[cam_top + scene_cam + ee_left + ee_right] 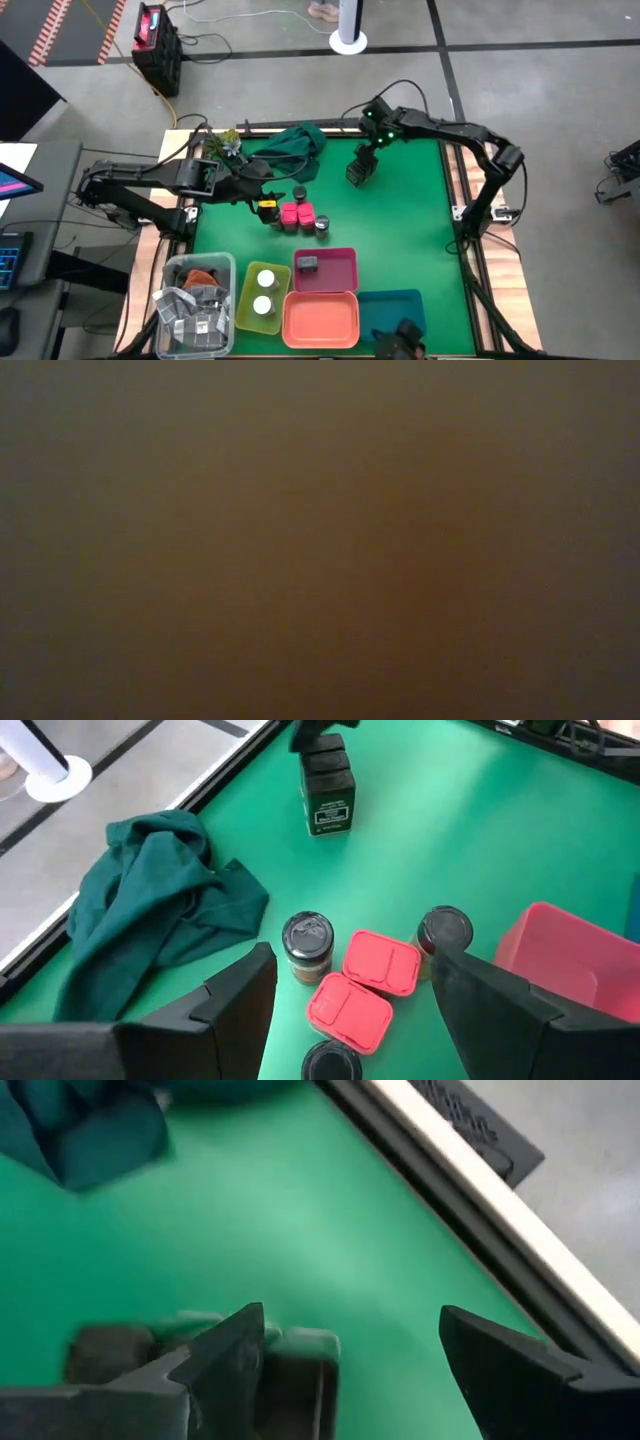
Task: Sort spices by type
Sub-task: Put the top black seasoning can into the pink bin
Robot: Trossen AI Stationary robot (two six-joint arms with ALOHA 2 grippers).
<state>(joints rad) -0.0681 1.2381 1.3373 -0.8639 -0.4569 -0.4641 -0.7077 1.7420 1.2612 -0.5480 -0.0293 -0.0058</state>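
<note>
Two bright pink blocks [380, 962] [348, 1010] lie on the green mat, side by side, with dark round jars [307, 942] [444, 930] [332, 1062] standing around them; the cluster also shows in the high view [296, 213]. My left gripper [355, 1010] [268, 203] is open above this cluster. A row of dark grey square boxes [327, 795] [358, 172] stands near the mat's far edge. My right gripper [345, 1370] [362, 160] is open over it, one finger [230, 1360] close beside the boxes [300, 1375]. The low view shows nothing. My right gripper comes at the dark grey boxes from above. The finger hides the place where they meet, so I cannot tell whether it touches the boxes.
A dark green cloth [292, 145] lies at the far edge. At the near edge are a yellow tray [250, 300] with two white-lidded jars, a pink tray [340, 280] with a dark grey box [307, 263], an orange tray [320, 320], a blue tray [395, 305] and a clear bin [195, 300].
</note>
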